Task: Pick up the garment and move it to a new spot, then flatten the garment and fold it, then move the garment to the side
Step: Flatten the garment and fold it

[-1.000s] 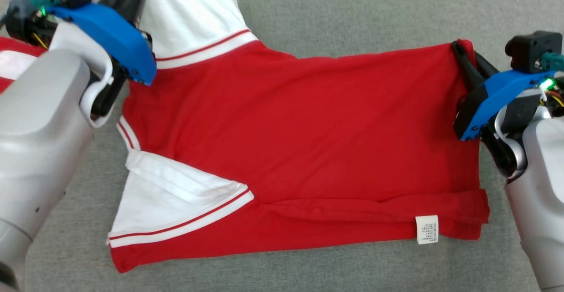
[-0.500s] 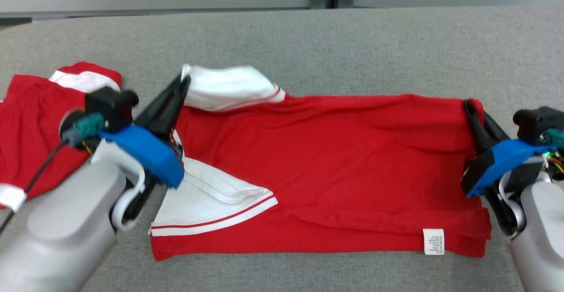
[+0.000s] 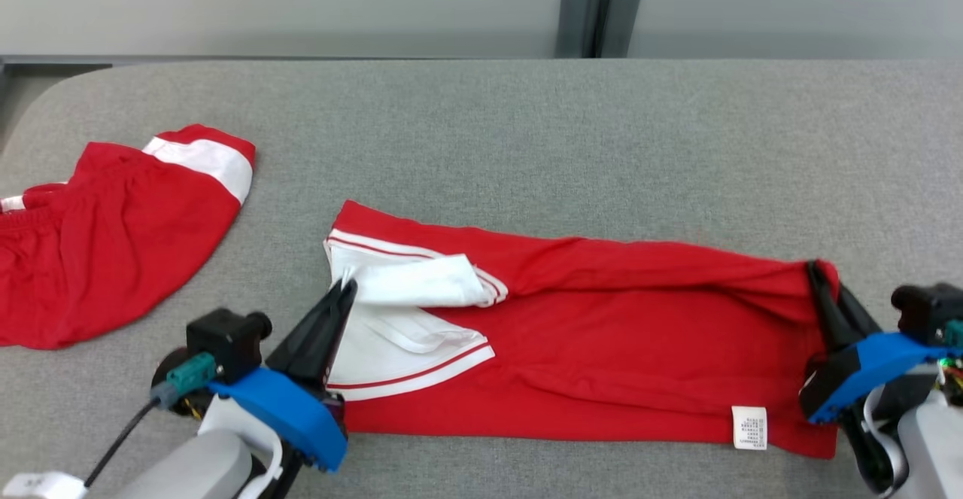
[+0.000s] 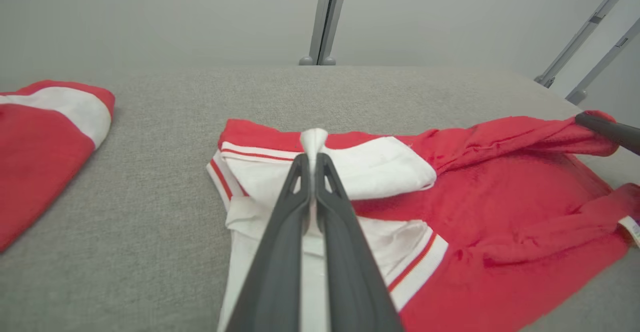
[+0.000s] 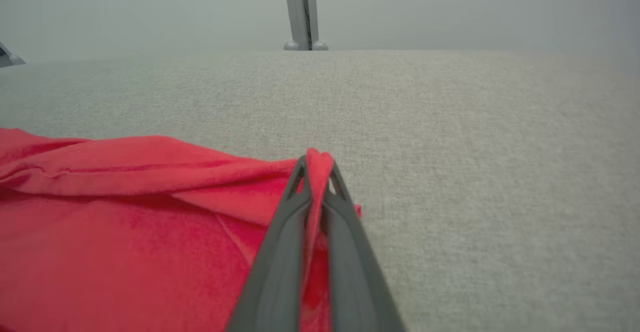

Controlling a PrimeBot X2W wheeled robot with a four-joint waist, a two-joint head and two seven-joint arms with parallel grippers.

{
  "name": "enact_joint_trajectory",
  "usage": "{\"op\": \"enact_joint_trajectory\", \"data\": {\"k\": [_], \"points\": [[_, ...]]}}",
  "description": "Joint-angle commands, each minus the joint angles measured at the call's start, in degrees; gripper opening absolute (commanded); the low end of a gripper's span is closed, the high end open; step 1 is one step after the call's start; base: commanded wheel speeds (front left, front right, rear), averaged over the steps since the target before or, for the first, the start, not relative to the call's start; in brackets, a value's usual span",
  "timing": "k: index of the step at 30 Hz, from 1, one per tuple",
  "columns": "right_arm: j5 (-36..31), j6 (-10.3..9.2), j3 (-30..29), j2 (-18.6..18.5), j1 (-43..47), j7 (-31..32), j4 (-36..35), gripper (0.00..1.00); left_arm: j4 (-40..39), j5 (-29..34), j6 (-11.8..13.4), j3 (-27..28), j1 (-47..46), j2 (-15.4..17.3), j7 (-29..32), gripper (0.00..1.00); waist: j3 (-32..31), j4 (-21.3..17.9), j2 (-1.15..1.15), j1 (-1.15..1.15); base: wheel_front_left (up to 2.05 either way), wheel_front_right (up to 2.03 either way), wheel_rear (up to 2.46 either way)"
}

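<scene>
A red garment (image 3: pixel 617 341) with white, red-striped sleeves lies across the near part of the grey table, folded over lengthwise. My left gripper (image 3: pixel 344 288) is shut on the white sleeve edge at the garment's left end; the left wrist view shows white cloth (image 4: pixel 313 141) pinched between the tips of that gripper (image 4: pixel 313 157). My right gripper (image 3: pixel 818 272) is shut on the red corner at the right end, and red cloth (image 5: pixel 318 161) pokes out of its tips (image 5: pixel 316 168). A white label (image 3: pixel 749 427) shows at the near right hem.
A second red garment with a white band (image 3: pixel 113 235) lies at the table's left. Bare grey table (image 3: pixel 572 138) stretches behind the garment to a far edge, with a grey post (image 3: pixel 599 10) and wall beyond.
The head camera tilted up, showing the far edge and wall. Both grippers carried the garment's far edge toward the near hem, so the red cloth now lies doubled and narrower.
</scene>
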Motion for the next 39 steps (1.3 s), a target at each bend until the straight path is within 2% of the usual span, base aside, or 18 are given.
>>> {"op": "enact_joint_trajectory", "data": {"k": [1, 5, 6, 7, 8, 9, 13, 16, 19, 22, 29, 35, 38, 39], "points": [[0.6, 0.01, -0.3, 0.5, 1.9, -0.5, -0.6, 0.0, -0.3, 0.1, 0.4, 0.3, 1.5, -0.2, -0.3, 0.0, -0.5, 0.0, 0.0, 0.01, 0.0, 0.0, 0.0], [1.4, 0.01, -0.9, 1.6, 5.1, -0.2, -1.8, 0.0, -0.1, 0.5, 0.9, 1.6, 4.4, -0.8, -0.3, 0.0, -1.5, 0.1, 0.0, 0.01, 0.0, 0.0, 0.0], [1.3, 0.01, -1.2, 1.7, 5.7, -0.2, -2.2, 0.34, 0.2, 0.4, 1.2, 2.2, 5.0, -1.2, -0.3, 0.0, -1.7, 0.1, 0.0, 0.01, 0.0, 0.0, 0.0], [1.6, 0.01, -1.5, 2.1, 6.2, -0.3, -2.4, 1.0, 0.4, 1.0, 1.3, 2.6, 5.4, -1.4, -0.3, 0.38, -1.9, 0.1, 0.0, 0.01, 0.0, 0.0, 0.0], [1.8, 0.01, -1.7, 2.4, 6.7, -0.5, -2.8, 1.0, 0.5, 1.4, 1.6, 3.7, 6.0, -2.0, -0.3, 0.9, -2.2, 0.1, 0.0, 0.01, 0.0, 0.0, 0.0], [1.9, 0.01, -1.7, 2.6, 7.2, -0.8, -3.3, 1.0, 0.3, 2.1, 1.9, 4.9, 6.6, -2.6, -0.3, 1.0, -2.4, 0.1, 0.0, 0.01, 0.0, 0.0, 0.0], [2.6, 0.01, -2.3, 2.8, 8.6, -2.2, -6.8, 1.0, -0.6, 5.8, 2.6, 10.9, 9.3, -4.5, -0.3, 1.0, -3.0, -0.1, 0.0, 0.01, 0.0, 0.0, 0.0], [3.0, 0.01, -4.0, 3.3, 9.0, -2.7, -10.1, 1.0, -2.0, 10.1, 3.1, 17.4, 11.8, -6.8, -0.3, 1.0, -3.1, -0.2, 0.0, 0.01, 0.0, 0.0, 0.0], [2.0, 0.01, -6.6, 3.9, 8.9, -0.8, -10.9, 1.0, -3.9, 15.1, 3.4, 24.7, 14.0, -9.7, -0.3, 1.0, -3.0, -0.2, 0.0, 0.01, 0.0, 0.0, 0.0], [1.0, 0.01, -9.0, 5.4, 8.7, 1.6, -9.9, 1.0, -5.4, 20.1, 2.7, 31.2, 16.1, -13.2, -0.3, 1.0, -2.8, 0.1, 0.0, 0.01, 0.0, 0.0, 0.0], [-1.4, 0.01, -11.7, 8.6, 8.7, 4.4, -5.1, 1.0, -5.5, 29.1, -1.5, 41.6, 18.5, -20.4, -0.3, 1.0, -1.8, 0.2, 0.0, 0.01, 0.0, 0.0, 0.0], [-2.1, 0.01, -11.0, 10.1, 7.8, 4.8, 1.6, 1.0, -3.7, 34.5, -5.3, 48.0, 19.4, -24.7, -0.3, 1.0, -1.3, -0.1, 0.0, 0.01, 0.0, 0.0, 0.0], [-1.6, 0.02, -9.6, 10.7, 8.0, 4.9, 3.6, 1.0, -3.3, 36.0, -6.3, 49.8, 19.6, -25.8, -0.3, 1.0, -1.2, -0.1, 0.0, 0.01, 0.0, 0.0, 0.0], [-0.9, 0.03, -8.5, 11.4, 7.9, 4.5, 4.7, 0.56, -3.0, 37.6, -7.1, 51.3, 19.6, -26.6, -0.3, 1.0, -1.0, -0.1, 0.0, 0.01, 0.0, 0.0, 0.0]]}}
